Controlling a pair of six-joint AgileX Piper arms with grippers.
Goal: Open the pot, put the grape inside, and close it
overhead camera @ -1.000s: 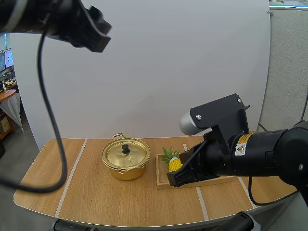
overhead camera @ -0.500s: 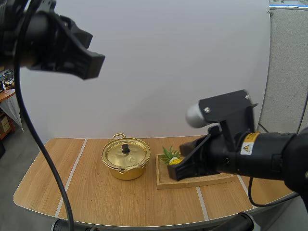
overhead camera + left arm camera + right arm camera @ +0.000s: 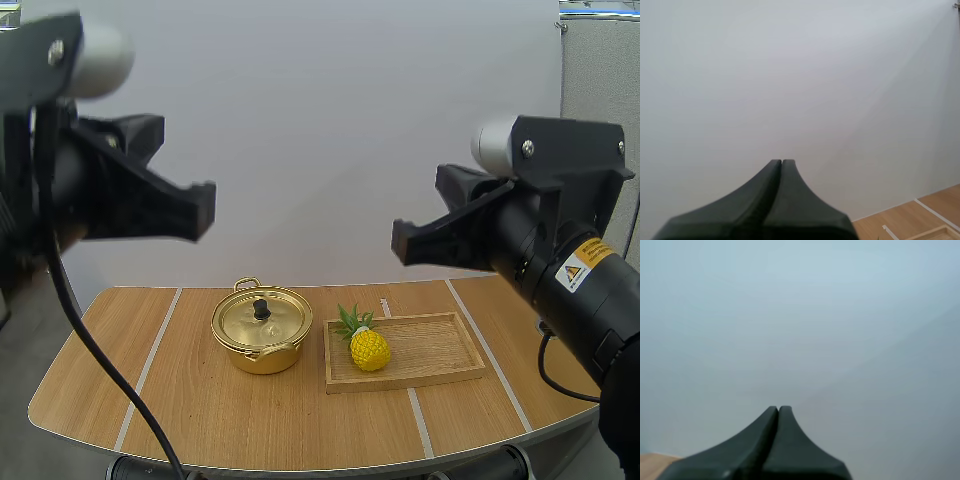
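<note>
The left hand (image 3: 782, 161) and right hand (image 3: 778, 408) are hovering pressed together; well below, the pot lid (image 3: 262, 318) is on the pot.

The lid (image 3: 262, 318) hides the inside of the pot (image 3: 258, 357), the right arm (image 3: 560, 270) covers the right end of the table (image 3: 200, 410), the left arm (image 3: 90, 190) and right arm both run off the high view's sides, and beyond the left gripper (image 3: 782, 162) just a corner of the wooden tray (image 3: 944, 233) shows, the rest cut off.
</note>
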